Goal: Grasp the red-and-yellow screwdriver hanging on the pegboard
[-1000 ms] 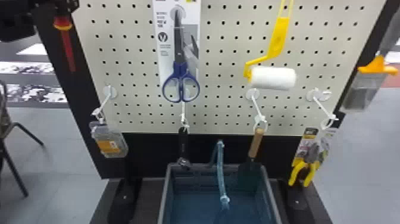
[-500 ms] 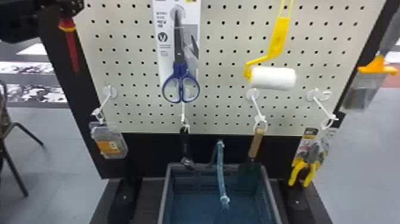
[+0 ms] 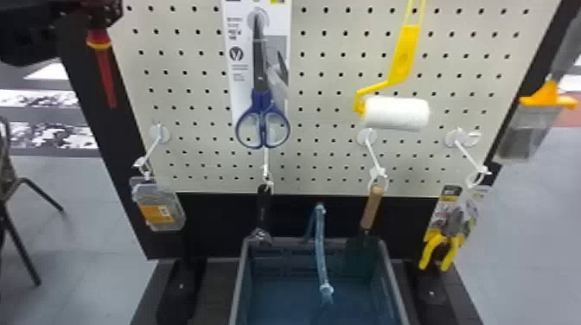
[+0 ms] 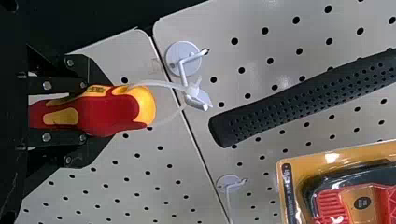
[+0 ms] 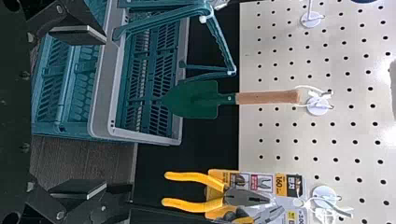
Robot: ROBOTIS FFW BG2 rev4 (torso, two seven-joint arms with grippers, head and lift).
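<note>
Over on the left, the nearer left gripper [image 4: 95,111] has the red-and-yellow screwdriver [image 4: 112,112] clasped by its handle, long axis near upright, shaft down, tie looped on the hook [image 4: 183,66]; well off rightward, the right gripper [image 5: 100,112] stands spread.

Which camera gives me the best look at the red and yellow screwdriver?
The left wrist view, because it shows the screwdriver's handle up close at the left gripper, with a pale loop from its end to a white hook. The head view gives the yellow collar and red shaft, pointing down at upper left.
</note>
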